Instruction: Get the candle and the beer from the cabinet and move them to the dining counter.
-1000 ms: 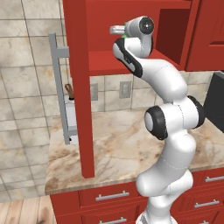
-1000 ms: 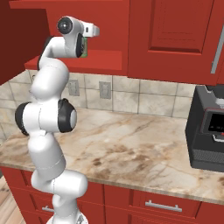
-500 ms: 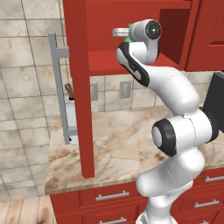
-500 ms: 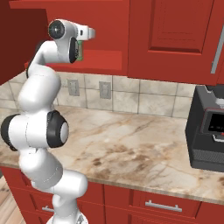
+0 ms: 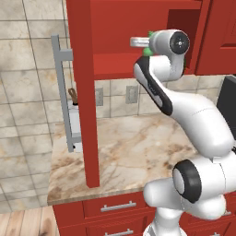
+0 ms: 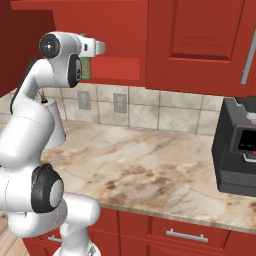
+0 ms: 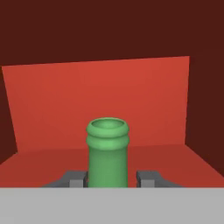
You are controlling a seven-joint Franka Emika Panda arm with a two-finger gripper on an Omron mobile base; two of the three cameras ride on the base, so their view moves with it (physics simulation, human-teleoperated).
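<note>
The beer (image 7: 108,151), a green glass bottle, stands upright with its neck between my fingertips (image 7: 76,178). My gripper (image 7: 109,178) is shut on it, in front of the open red cabinet (image 7: 100,100). From the right base camera the beer (image 6: 86,68) hangs just under my hand, level with the cabinet's (image 6: 117,70) lower shelf. In the left base view a sliver of the beer (image 5: 148,50) shows beside the wrist. The cabinet's open door (image 5: 83,92) with its silver bar handle (image 5: 57,92) juts out to the left. The candle and the dining counter are out of view.
A marbled counter (image 5: 129,147) runs along the tiled wall below the cabinet. A black appliance (image 6: 237,150) stands at its right end. A white holder with a brown handle (image 5: 73,115) sits behind the open door. Closed red doors (image 6: 200,40) hang to the right.
My hand has drawn back and slightly down from the cabinet shelf, carrying the beer with it. The elbow has swung lower and closer to the base.
</note>
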